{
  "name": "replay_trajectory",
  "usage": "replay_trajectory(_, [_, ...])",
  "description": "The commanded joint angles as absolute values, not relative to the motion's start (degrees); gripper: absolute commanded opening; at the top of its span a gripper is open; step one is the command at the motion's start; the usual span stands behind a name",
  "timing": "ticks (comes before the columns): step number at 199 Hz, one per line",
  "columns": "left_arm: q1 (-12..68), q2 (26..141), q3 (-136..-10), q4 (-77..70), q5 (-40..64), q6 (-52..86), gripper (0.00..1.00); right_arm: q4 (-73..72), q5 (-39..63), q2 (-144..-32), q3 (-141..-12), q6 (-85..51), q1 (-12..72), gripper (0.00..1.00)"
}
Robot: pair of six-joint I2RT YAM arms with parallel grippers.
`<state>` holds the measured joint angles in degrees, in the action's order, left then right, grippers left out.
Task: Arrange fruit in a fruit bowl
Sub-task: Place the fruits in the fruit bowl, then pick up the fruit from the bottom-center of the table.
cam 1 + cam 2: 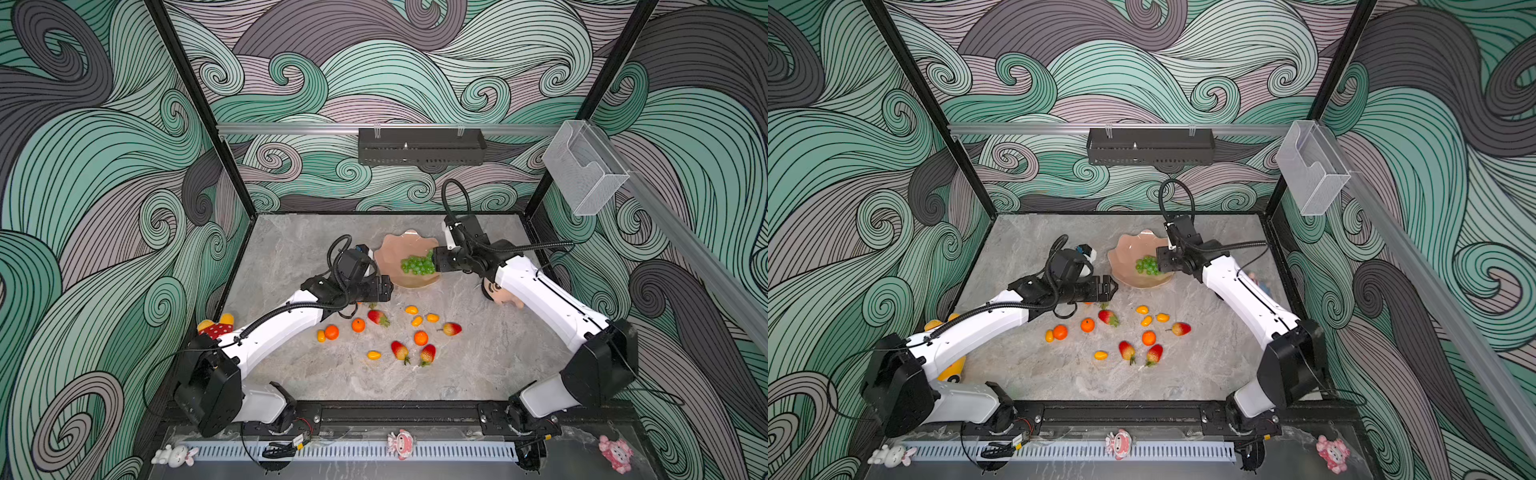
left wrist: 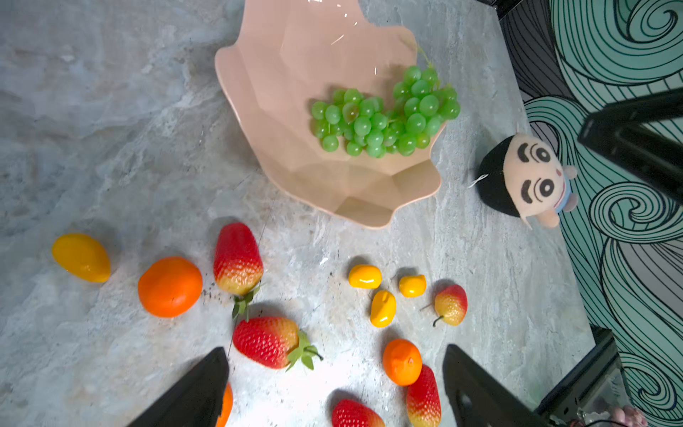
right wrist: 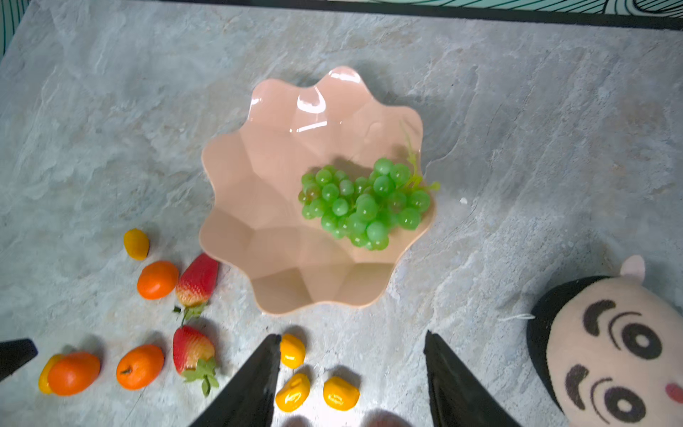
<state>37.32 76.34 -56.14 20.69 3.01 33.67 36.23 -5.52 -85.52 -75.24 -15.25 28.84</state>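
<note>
The peach-pink fruit bowl stands at the back of the table, with the green grape bunch lying inside near its right rim. My right gripper hovers by that rim, open and holding nothing. My left gripper is open and empty just left of the bowl, above loose fruit. Tangerines, strawberries and yellow ovals lie scattered on the table in front of the bowl.
A plush doll head lies under my right arm, right of the bowl. A yellow and red plush sits at the table's left edge. A clear box and a black tray hang on the walls.
</note>
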Motion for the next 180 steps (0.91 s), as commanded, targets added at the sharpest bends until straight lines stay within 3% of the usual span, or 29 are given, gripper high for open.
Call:
replay_trajectory(1, [37.9,73.0,-54.6,22.2,3.4,34.4,0.94,35.4,-6.1,-82.3,-70.5,-16.5,30.4,0.62])
replay_trajectory(67, [40.8,64.8,-44.0,18.9,10.0,34.1,0.94,39.4,-0.2,-72.9,-57.9,-22.0,35.4,0.57])
replay_trajectory(118, [43.6,59.8,-40.0,24.4,5.6,40.0,0.93,40.3,3.5,-69.0,-52.7,-24.3,41.8,0.51])
replay_trajectory(180, [44.5,52.6,-34.7,27.1,7.6,44.2,0.93,34.8,8.1,-75.8,-51.3,-25.8,53.4,0.48])
